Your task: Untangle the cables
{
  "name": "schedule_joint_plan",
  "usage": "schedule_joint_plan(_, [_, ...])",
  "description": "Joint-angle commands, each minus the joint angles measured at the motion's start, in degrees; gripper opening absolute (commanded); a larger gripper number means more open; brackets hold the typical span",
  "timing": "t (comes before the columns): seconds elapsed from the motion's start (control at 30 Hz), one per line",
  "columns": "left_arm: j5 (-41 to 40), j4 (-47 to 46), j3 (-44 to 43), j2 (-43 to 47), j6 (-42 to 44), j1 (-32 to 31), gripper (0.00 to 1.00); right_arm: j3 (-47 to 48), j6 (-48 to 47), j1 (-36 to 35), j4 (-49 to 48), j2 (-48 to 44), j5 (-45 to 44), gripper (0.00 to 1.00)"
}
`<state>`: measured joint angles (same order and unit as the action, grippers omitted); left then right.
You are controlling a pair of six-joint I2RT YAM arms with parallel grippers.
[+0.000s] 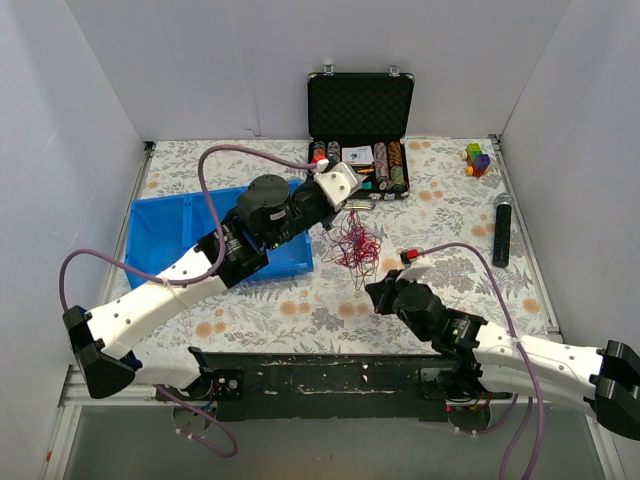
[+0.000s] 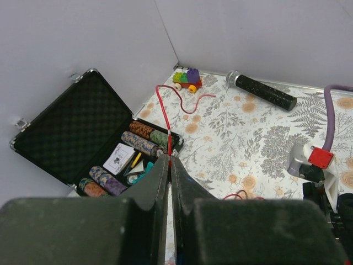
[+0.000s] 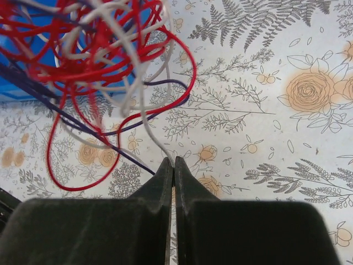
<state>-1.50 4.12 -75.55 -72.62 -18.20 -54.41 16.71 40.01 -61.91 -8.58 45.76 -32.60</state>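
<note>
The left gripper pinches a red cable and the right gripper nips a white cable trailing from the tangle just ahead, apparently to pull strands apart.

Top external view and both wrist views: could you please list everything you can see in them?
cables: one tangle, red, white and dark navy, mid-table, right of the bin
bin: one, blue, left side, partly under the left arm
case: one, black, open, far edge
poker chips: several rolls, mixed colours, inside the case
toy car: one, multicoloured blocks, far right corner
cylinder: one, black with a grey end, right side
tablecloth: one, pale floral, covering the table
left end effector: one, black, shut on a red cable
right end effector: one, black, shut on a white cable
</note>
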Motion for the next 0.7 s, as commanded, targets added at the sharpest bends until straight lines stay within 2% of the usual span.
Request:
schedule_joint_plan(0.0, [-1.7, -3.0, -10.6, 1.9, 5.3, 1.1, 0.0, -0.6, 4.5, 1.4, 7.0, 4.2, 2.1, 0.01])
schedule_joint_plan(0.17, [1.1, -1.3, -16.6, 0.1, 7.1, 1.2, 0.0, -1.9, 8.9, 1.8, 10.9, 8.7, 4.5, 0.01])
schedule_joint_plan(0.3, [-0.1, -2.5, -19.5, -1.0, 8.0, 1.2, 0.0, -3.0, 11.5, 1.9, 13.8, 8.4, 4.6, 0.01])
schedule_joint_plan(0.37, [1.4, 0.3, -19.7, -0.9, 6.3, 1.2, 0.0, -2.9, 10.0, 1.9, 13.7, 6.6, 4.9, 0.01])
schedule_joint_plan(0.4, [4.6, 1.4, -18.8, -0.3, 4.9, 1.2, 0.0, -2.6, 9.4, 1.9, 13.4, 5.2, 5.1, 0.01])
schedule_joint_plan(0.43, [5.9, 2.1, -16.7, 0.5, 3.5, 1.2, 0.0, -2.3, 8.0, 1.8, 13.1, 3.1, 5.3, 0.08])
schedule_joint_plan(0.53, [9.4, 3.6, -9.2, 3.4, -0.8, 1.2, 0.0, 0.0, 2.9, 1.8, 11.7, -6.3, 5.3, 0.37])
schedule_joint_plan(0.6, [11.5, 4.5, -5.4, 4.5, -2.5, 1.2, 0.0, 1.7, -1.2, 1.8, 10.2, -12.7, 5.1, 0.48])
schedule_joint_plan(0.67, [13.1, 4.7, -2.3, 5.3, -3.8, 1.2, 0.0, 4.2, -5.3, 1.8, 9.4, -16.6, 4.8, 0.53])
